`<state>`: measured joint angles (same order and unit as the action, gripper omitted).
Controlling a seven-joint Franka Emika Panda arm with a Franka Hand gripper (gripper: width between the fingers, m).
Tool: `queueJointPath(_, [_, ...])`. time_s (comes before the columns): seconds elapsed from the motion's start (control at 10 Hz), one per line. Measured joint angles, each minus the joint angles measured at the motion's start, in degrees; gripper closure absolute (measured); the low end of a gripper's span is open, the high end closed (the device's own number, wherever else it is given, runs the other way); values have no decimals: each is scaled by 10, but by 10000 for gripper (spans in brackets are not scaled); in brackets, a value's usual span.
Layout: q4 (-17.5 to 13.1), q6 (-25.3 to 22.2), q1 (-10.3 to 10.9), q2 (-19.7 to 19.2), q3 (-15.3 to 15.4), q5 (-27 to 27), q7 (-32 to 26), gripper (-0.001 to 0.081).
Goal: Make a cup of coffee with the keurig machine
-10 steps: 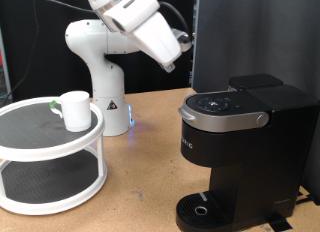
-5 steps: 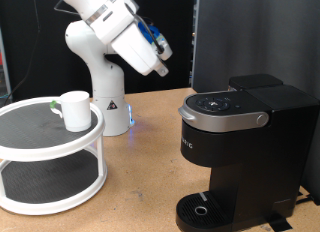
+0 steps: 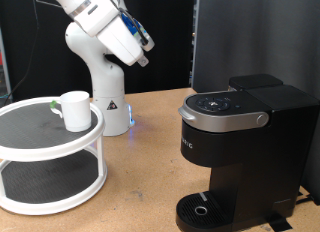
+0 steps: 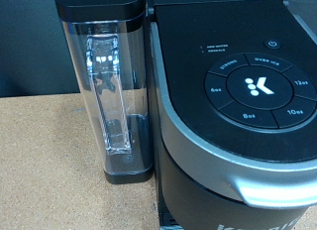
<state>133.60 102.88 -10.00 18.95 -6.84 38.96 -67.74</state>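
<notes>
The gripper [image 3: 146,50] hung high in the air at the exterior view's upper left, its fingers hidden, so whether it was open or closed could not be told. The cup [image 3: 75,109] stood on the top tier of a white two-tier stand [image 3: 40,197]. The keurig machine [image 3: 245,142] sat at the right, lid down; the wrist view showed its button panel [image 4: 256,86] and clear water tank [image 4: 107,91].

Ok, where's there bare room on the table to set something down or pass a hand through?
Bare wood lies between the white two-tier stand and the keurig machine, in front of the robot base. The stand's top tier has room beside the cup. The machine fills the exterior view's right. The gripper hangs high above, out of the way.
</notes>
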Motion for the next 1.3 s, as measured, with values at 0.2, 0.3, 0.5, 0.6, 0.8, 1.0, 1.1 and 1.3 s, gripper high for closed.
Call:
queueJointPath(0.2, [6, 6, -1, -1, -4, 37, 31, 804])
queueJointPath(0.3, [12, 5, -5, 0, -11, 54, 42, 804])
queueJointPath(0.5, [21, -32, -16, 8, -33, 49, 41, 804])
queueJointPath(0.6, [22, -63, -23, 14, -46, 34, 33, 804])
queueJointPath(0.8, [22, -123, -37, 27, -72, -1, 11, 804])
queueJointPath(1.0, [20, -169, -46, 42, -90, -32, -10, 804])
queueJointPath(1.1, [21, -167, -46, 40, -89, -31, -8, 804])
queueJointPath(1.3, [34, -138, -48, 41, -92, 3, 2, 804])
